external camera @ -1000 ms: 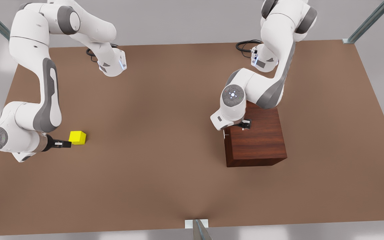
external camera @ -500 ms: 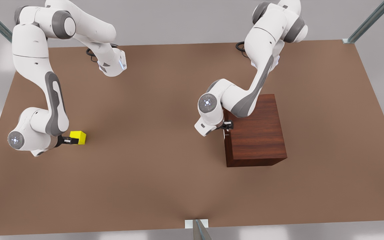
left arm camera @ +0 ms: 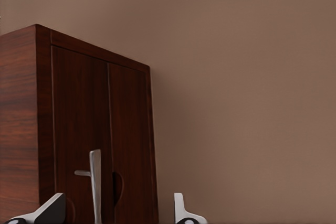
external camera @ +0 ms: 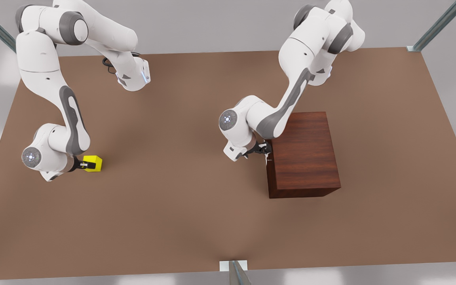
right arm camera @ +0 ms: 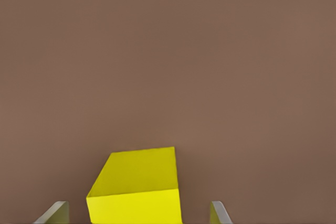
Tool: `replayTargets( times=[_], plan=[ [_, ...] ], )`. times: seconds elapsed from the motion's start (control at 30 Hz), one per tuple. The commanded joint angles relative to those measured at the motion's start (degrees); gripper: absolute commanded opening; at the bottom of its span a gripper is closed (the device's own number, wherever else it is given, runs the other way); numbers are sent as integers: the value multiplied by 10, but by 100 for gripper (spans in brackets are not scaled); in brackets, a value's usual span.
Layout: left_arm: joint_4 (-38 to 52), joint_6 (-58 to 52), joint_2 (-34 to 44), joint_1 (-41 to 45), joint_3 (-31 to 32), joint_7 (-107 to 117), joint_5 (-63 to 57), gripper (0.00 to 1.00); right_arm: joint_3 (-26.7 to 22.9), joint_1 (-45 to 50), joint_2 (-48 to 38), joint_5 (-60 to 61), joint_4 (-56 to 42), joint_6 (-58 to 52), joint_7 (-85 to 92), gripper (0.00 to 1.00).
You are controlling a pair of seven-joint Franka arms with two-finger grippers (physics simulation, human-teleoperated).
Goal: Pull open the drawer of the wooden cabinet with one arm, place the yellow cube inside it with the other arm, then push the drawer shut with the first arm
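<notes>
— Two pincers, both at their marks. My left gripper [left arm camera: 118, 211] stands open at the front of the wooden cabinet [external camera: 305, 152], the silver handle [left arm camera: 94, 182] between its fingers. The drawer [left arm camera: 100, 140] is shut.

— And the other?

— My right gripper [right arm camera: 137, 212] is open too, low on the table [external camera: 180, 198], its fingers either side of the yellow cube [external camera: 93, 163], which sits well apart from the cabinet, toward the front view's left.

— Risks?

— The bar is thin and lies nearer one finger; if I close off-centre, I judge it may slip out on the pull. The cube looks turned slightly between my fingers, so closing could twist it or pinch an edge.

— Anything else?

— Lifting before the drawer is open leaves the cube nowhere to go.
</notes>
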State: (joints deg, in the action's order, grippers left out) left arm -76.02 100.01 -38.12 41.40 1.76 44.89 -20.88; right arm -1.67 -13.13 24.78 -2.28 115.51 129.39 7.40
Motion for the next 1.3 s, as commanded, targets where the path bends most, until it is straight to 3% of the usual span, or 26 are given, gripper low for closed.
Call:
replayTargets(
  times=[0.0, 0.57, 1.27],
  plan=[
    [0, -13, 0, 1, 0, 67, -16, 100, 0, 2, 1, -4, 3, 43, 27, 100],
    [-33, -14, -13, 12, 0, 110, -11, 100, 4, 7, 11, -12, 47, 113, 20, 100],
    [-33, 26, -13, 11, 2, 110, 0, 100, 3, 1, 10, -18, 58, 104, 18, 100]
  ],
)
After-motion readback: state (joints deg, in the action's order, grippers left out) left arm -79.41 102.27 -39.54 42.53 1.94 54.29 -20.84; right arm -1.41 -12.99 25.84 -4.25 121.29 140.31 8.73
